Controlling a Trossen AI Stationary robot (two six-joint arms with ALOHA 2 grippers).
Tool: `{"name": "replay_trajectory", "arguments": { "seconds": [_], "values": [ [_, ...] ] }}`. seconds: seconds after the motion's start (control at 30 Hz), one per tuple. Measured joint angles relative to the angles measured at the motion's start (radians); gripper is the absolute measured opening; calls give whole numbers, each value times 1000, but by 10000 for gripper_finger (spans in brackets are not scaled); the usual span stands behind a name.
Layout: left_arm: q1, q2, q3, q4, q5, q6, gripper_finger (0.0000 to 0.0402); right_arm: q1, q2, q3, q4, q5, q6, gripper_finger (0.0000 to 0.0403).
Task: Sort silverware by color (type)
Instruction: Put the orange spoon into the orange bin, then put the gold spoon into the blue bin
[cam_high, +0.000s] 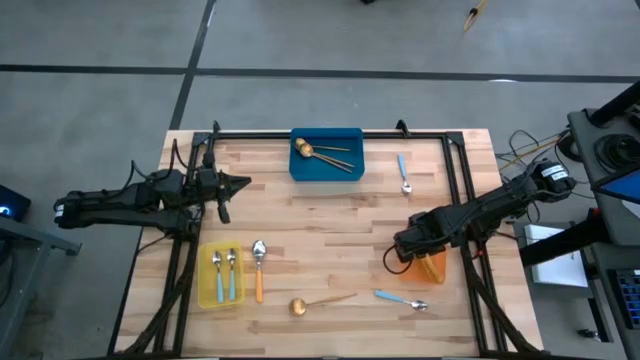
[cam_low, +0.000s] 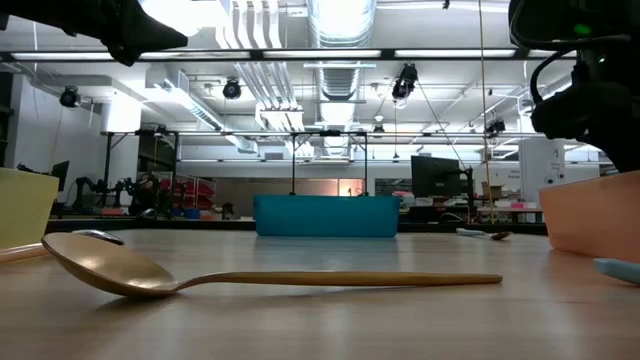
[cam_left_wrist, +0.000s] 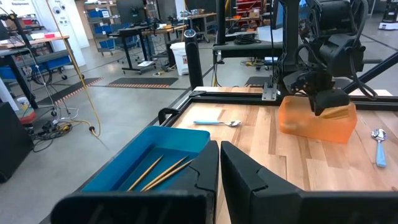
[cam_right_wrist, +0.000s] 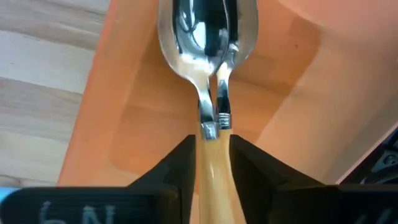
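Observation:
Two orange-handled spoons lie side by side in the orange bin, bowls overlapping. My right gripper points down over the bin, open, one finger on either side of their handles. My left gripper waits shut above the table's left side. Loose on the table lie an orange-handled spoon, a gold spoon and two blue-handled spoons. Gold spoons lie in the blue bin. Two blue-handled spoons lie in the yellow bin.
A black frame runs along the table's far edge and down both sides. The blue bin stands at the far middle, the yellow bin near left, the orange bin near right. Bare wood lies in the table's middle.

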Motion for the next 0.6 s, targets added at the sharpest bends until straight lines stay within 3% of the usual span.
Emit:
{"name": "replay_trajectory", "arguments": {
  "seconds": [0.3, 0.47, 0.6],
  "values": [
    [0, 2, 0, -1, 0, -44, 0, -5, 0, 125, 1, 26, -91, 122],
    [0, 2, -1, -25, 8, -160, 0, -5, 0, 251, 8, 154, -262, 117],
    [0, 2, -38, -66, 96, -268, 0, -5, 0, 342, 13, 332, -455, 109]
  ]
}}
